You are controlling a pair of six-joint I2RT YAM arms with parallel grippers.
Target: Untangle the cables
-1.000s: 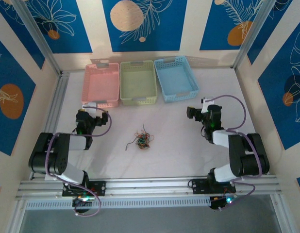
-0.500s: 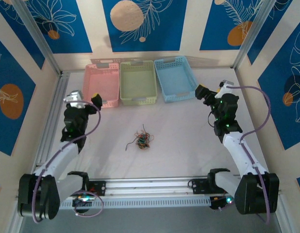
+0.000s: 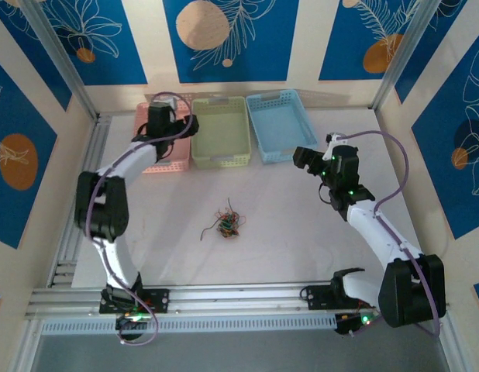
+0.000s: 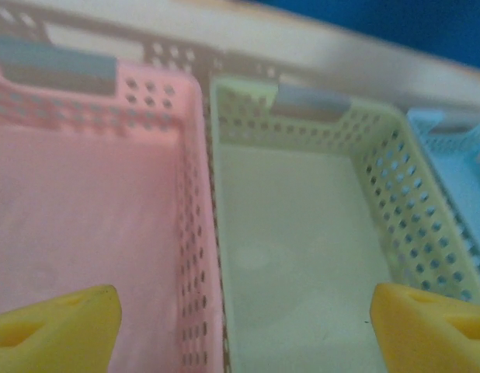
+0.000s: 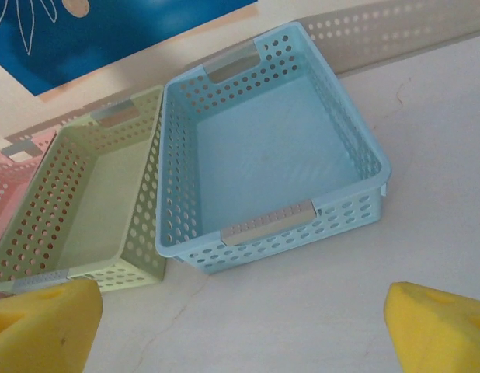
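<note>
Tangled clump of thin dark, red, green and brown cables (image 3: 229, 222): lies loose near the middle of the white table (image 3: 286, 240), with one dark strand trailing off toward the left-arm side; touches neither arm and sits well apart from both. Behind it, at the far edge, three perforated plastic baskets in a row, side by side: pink perforated plastic basket (image 3: 171, 151) on the left, pale green perforated plastic basket (image 3: 220, 128) in the middle, light blue perforated plastic basket (image 3: 278, 124) on the right. Left gripper (image 3: 163, 115): reaches far forward and hovers over the pink one, near its far end. Seen from the left wrist, left gripper (image 4: 244, 299) stands released, yellow foam pads (image 4: 61, 330) wide apart with nothing between them, straddling the shared wall of the pink (image 4: 85, 210) and green (image 4: 302, 233) baskets below. Right gripper (image 3: 301, 157): hangs above bare tabletop just in front of the blue basket's near right corner, pointing toward the row. Seen from the right wrist, right gripper (image 5: 241, 299) likewise spread wide, yellow pads (image 5: 438, 330) at the lower corners, gripping nothing; looks onto the blue (image 5: 271, 225) and green (image 5: 85, 202) baskets and a corner of the pink.
</note>
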